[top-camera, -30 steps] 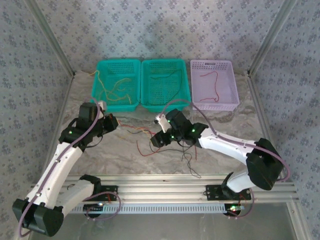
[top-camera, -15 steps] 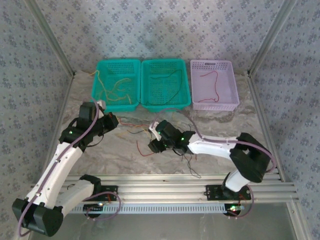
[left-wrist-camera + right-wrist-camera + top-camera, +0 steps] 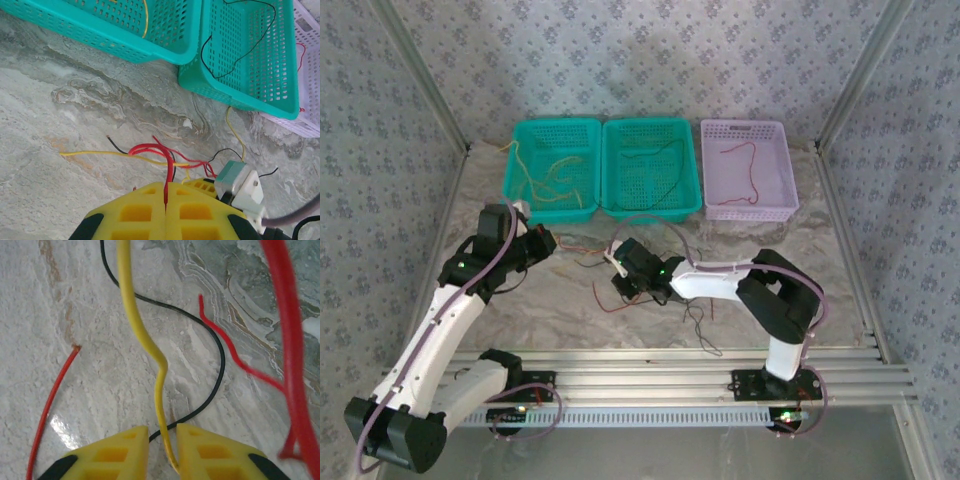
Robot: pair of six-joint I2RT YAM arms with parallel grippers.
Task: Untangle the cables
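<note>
Standing by the rig: the cables point(image 3: 125, 156) lie in a loose knot on the surface point(image 3: 545, 310) btw the two sets of jaws. More strands sit already sorted in the teal baskets point(image 3: 555, 125) and the lilac basket point(image 3: 745, 125), well beyond the tips. L gripper point(image 3: 166, 186): jaws pressed together, and a red cable point(image 3: 147, 146) looks to run down into the seam, so I'd call it clamped on that strand. Its loop sits just ahead of the tips. R gripper point(image 3: 162, 432): jaws nearly together w/ a slim gap. A yellow cable point(image 3: 142, 330) runs straight out of the gap, lying against the inner face of the right-hand finger; can't tell if it's actually bitten. A black cable point(image 3: 220, 365) curves round ahead of the tips and slips under the yellow one right at the gap. Step in hand, I reckon: R takes the yellow while L anchors the red. To do it well, make sure only yellow is in the bite; the black passes close enough beneath to get nipped too. Then draw yellow out slow, away from L's jaws and low over the surface, w/ an eye on the red loop. If that drags along, stop & re-grip nearer the crossing. L shd just hold firm. Hard pulls both ways wd prob tighten the knot.
</note>
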